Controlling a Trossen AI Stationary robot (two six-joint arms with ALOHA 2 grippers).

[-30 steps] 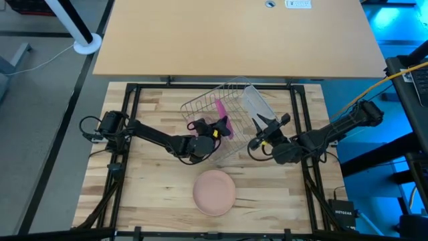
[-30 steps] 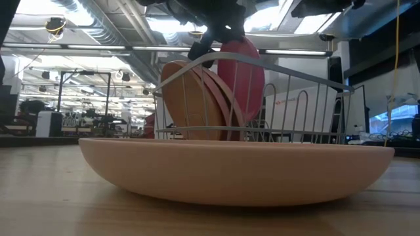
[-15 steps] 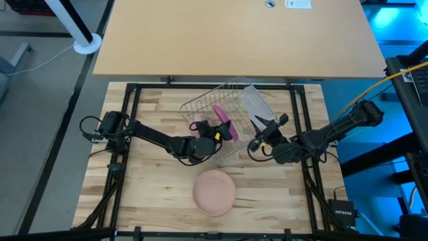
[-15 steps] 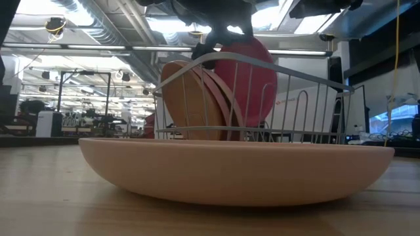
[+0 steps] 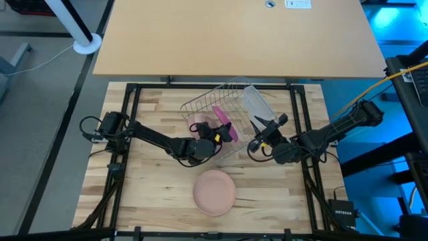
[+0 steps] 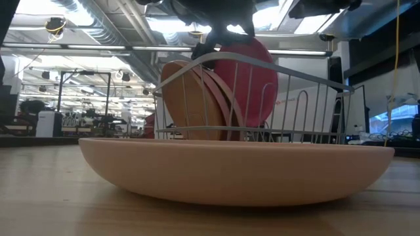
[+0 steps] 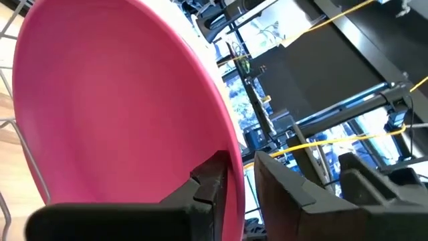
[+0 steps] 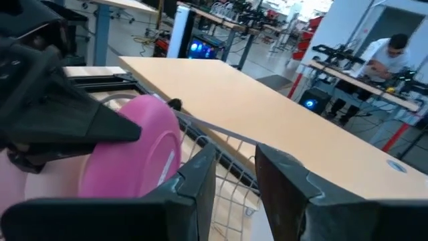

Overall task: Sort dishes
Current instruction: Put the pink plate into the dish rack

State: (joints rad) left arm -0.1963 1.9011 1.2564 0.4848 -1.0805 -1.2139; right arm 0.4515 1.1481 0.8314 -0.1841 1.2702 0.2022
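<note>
An overhead camera looks straight down on the tabletop [image 5: 154,201]; a low one sits close in front of the peach plate [image 6: 236,170]. Both wrist cameras share the pink plate [image 7: 114,114] up close.

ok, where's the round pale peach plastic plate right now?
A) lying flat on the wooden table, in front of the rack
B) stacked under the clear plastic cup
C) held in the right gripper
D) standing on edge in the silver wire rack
A: the round pale peach plastic plate lies flat on the bare wooden table, apart from the silver wire rack and both grippers.
</note>
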